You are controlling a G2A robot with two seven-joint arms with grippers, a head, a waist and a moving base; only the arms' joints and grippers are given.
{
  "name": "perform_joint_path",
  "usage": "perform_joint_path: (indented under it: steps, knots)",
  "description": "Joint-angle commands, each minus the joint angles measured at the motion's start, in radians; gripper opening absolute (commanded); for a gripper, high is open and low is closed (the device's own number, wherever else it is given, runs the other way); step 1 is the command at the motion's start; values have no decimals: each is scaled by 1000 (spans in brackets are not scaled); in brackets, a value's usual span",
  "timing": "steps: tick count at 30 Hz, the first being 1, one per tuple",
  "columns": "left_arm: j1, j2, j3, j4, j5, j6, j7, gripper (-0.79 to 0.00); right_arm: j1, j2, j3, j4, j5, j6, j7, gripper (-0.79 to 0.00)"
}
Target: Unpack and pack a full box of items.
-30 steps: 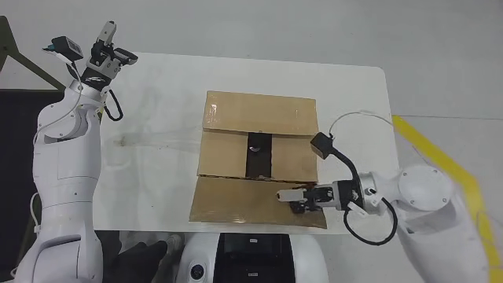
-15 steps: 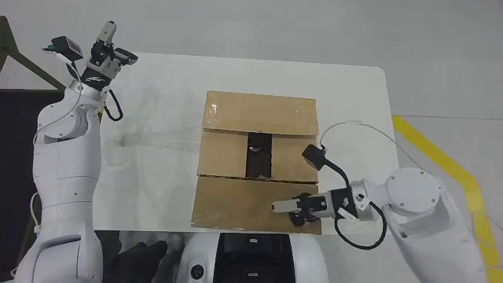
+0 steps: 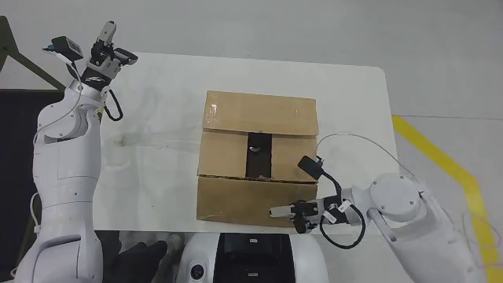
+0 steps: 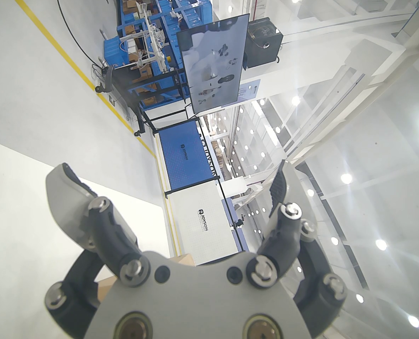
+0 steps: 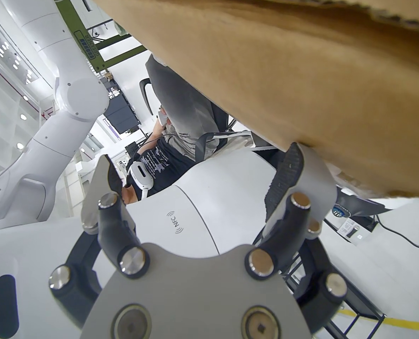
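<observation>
Right gripper [image 5: 199, 158]: jaws wide, nothing between them. One finger [image 5: 289, 178] touches the upper face of the near flap [image 5: 301, 72] and the other hangs free above it. That reads as a push from above, not a pinch, with the finger used as a lever to swing the flap down.

In the top view the right gripper [image 3: 280, 211] sits at the front edge of the near flap [image 3: 251, 200], just off the table's near side. The arm comes in from the right, likely so the wrist stays beside the cardboard.

Left gripper [image 4: 172, 174]: jaws also wide, empty, pointing up and away. The top view puts the left gripper [image 3: 110, 43] over the table's far left corner, well apart from the box. Judged parked there to stay out of the way.

The box [image 3: 259, 114] sits mid-table [image 3: 157, 149] with a dark gap [image 3: 258, 155] in its top. Cannot tell what is inside.

Judgement: this is the flap-handling step, and the flap is being opened, not closed. Risks: the finger slips off the flap edge, or the push shoves the whole box, since nothing braces it.
</observation>
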Motion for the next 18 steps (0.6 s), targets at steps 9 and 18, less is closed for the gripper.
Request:
perform_joint_path:
  steps: [9, 18]
  knots:
    - [0, 0, 0, 0, 0, 0, 0, 0, 5, 22, -4, 10, -33, 43, -43, 0]
    - [0, 0, 0, 0, 0, 0, 0, 0, 4, 33, -1, 10, -37, 53, -74, 0]
